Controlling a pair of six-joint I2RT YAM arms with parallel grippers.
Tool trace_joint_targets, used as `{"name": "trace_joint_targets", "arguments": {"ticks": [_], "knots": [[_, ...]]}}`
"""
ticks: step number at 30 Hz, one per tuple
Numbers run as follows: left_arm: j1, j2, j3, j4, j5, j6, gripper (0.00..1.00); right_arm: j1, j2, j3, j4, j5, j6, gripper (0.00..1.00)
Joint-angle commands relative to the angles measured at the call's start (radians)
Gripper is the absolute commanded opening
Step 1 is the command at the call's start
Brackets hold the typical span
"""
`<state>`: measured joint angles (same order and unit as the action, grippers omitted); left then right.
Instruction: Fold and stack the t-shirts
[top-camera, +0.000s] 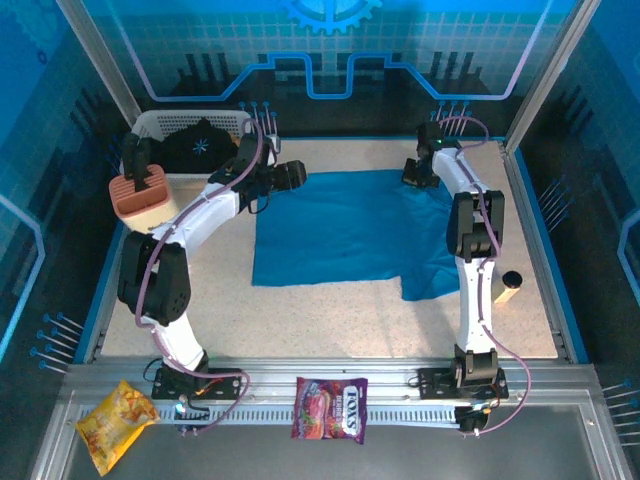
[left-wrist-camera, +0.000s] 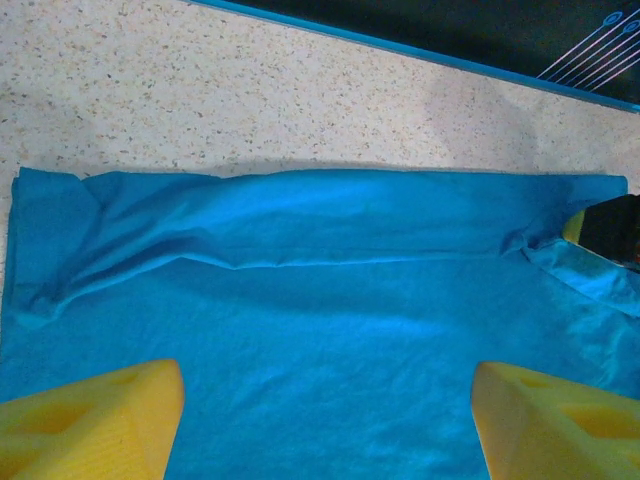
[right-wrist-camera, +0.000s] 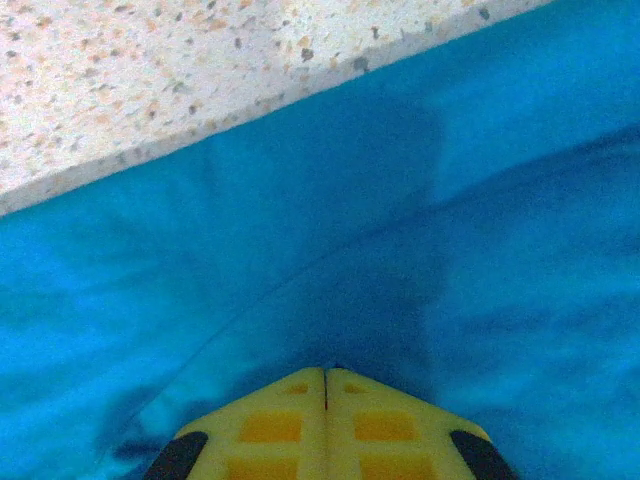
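**Right jaws closed at the teal shirt's edge**

Close under the right wrist lens, the right gripper (right-wrist-camera: 326, 374) has its yellow fingers pressed together on the teal t-shirt (top-camera: 340, 230). It seems to pinch a fold near the cloth's far right corner, though the nip itself is hard to see. The left gripper (left-wrist-camera: 325, 400) hangs over the shirt's far left part, jaws wide apart, holding nothing. The shirt lies spread on the speckled table (top-camera: 330, 320). The black t-shirt (top-camera: 200, 148) sits in the white basket (top-camera: 160, 122) at the far left corner.
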<state>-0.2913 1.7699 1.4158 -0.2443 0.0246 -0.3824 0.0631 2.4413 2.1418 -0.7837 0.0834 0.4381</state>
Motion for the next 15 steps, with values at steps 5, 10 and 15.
{"name": "trace_joint_targets", "arguments": {"ticks": [5,10,15], "knots": [[-0.002,-0.039,-0.025,0.023,0.031,0.034,0.77,0.041,-0.110,-0.132,0.069,0.017,0.060,0.00],[-0.002,-0.046,-0.037,0.028,0.032,0.040,0.77,0.065,-0.146,-0.189,0.098,0.009,0.093,0.00],[-0.002,-0.052,-0.050,0.044,0.037,0.041,0.77,0.095,-0.166,-0.221,0.100,0.019,0.115,0.00]]}}
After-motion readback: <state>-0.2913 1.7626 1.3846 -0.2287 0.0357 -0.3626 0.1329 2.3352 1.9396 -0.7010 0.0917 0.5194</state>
